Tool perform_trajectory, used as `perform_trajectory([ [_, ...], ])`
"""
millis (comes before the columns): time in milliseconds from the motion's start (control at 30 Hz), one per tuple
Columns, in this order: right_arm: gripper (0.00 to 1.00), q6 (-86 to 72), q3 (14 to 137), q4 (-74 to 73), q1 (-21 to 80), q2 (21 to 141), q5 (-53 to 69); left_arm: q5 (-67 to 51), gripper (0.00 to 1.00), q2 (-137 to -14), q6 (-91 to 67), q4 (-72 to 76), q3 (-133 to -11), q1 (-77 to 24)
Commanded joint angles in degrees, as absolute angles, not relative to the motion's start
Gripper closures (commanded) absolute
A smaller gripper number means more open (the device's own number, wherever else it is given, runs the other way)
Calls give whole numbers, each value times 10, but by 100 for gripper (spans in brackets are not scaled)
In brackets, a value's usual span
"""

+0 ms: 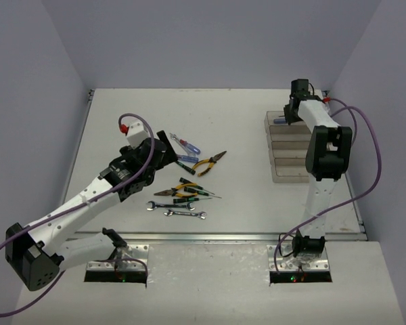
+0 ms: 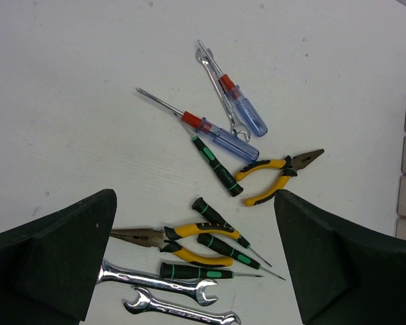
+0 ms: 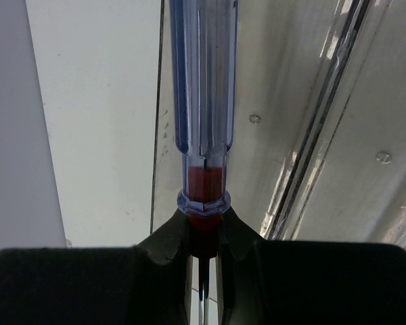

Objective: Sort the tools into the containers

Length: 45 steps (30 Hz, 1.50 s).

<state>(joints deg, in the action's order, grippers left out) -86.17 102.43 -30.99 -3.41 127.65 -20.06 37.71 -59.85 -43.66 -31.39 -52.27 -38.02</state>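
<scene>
My right gripper (image 1: 292, 112) is shut on a blue and red handled screwdriver (image 3: 203, 101) at its red collar and holds it over the far bin of the clear containers (image 1: 289, 157); the bin's wall (image 3: 325, 115) shows beneath it. My left gripper (image 1: 161, 150) is open and empty above the loose tools. Between its fingers (image 2: 61, 264) lie yellow-handled pliers (image 2: 189, 244), three thin green-handled screwdrivers (image 2: 220, 237) and two silver wrenches (image 2: 159, 284). Farther off lie two blue and red screwdrivers (image 2: 220, 135), another green screwdriver (image 2: 216, 166), a thin wrench (image 2: 204, 61) and second pliers (image 2: 274, 175).
The tools lie in a cluster at the table's middle (image 1: 189, 179). The bin row stands along the right side, near the right arm's upright links (image 1: 325, 156). White walls close the table at the back and sides.
</scene>
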Motion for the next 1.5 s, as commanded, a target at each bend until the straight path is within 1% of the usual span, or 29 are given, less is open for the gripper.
perform_trajectory([
  [0, 70, -868, 1051, -315, -39, 1280, -205, 392, 0, -617, -424, -288, -532, -380],
  [67, 49, -865, 1052, -314, -39, 1281, -204, 395, 0, -626, -427, -288, -534, -377],
  [100, 41, -860, 1058, -314, -39, 1281, -202, 395, 0, -633, -430, -288, -534, -374],
  [133, 35, -853, 1065, -314, -40, 1280, -198, 394, 0, -639, -432, -287, -534, -370],
  [233, 24, -820, 1066, -282, -39, 1269, -167, 383, 0, -659, -437, -282, -534, -356],
  [300, 19, -795, 1065, -261, -37, 1258, -148, 374, 0, -672, -444, -277, -536, -341],
  [433, 2, -718, 1066, -220, -20, 1231, -112, 364, 0, -718, -480, -273, -547, -312],
  [533, 1, -669, 1061, -203, -7, 1205, -83, 352, 0, -756, -500, -282, -572, -289],
  [633, 1, -564, 1040, -194, 36, 1162, -49, 354, 0, -841, -575, -328, -627, -271],
  [700, 1, -521, 1003, -210, 62, 1118, -69, 355, 1, -880, -613, -373, -678, -265],
  [800, 1, -439, 927, -199, 111, 1059, -81, 343, 3, -956, -665, -403, -740, -265],
  [933, 1, -431, 735, -150, 127, 970, -2, 354, 8, -1032, -733, -464, -806, -260],
  [1000, 1, -431, 679, -128, 128, 924, 45, 359, 10, -1062, -758, -479, -817, -255],
  [1133, 1, -428, 560, -97, 136, 854, 83, 355, 10, -1097, -758, -460, -823, -235],
  [1300, 1, -383, 507, -134, 150, 762, 95, 345, 15, -1132, -740, -426, -832, -214],
  [1367, 2, -373, 501, -139, 152, 748, 99, 345, 19, -1140, -736, -421, -833, -213],
  [1400, 2, -368, 492, -144, 152, 723, 106, 344, 23, -1150, -733, -415, -836, -209],
  [1467, 2, -367, 478, -149, 153, 693, 113, 340, 26, -1165, -729, -415, -846, -205],
])
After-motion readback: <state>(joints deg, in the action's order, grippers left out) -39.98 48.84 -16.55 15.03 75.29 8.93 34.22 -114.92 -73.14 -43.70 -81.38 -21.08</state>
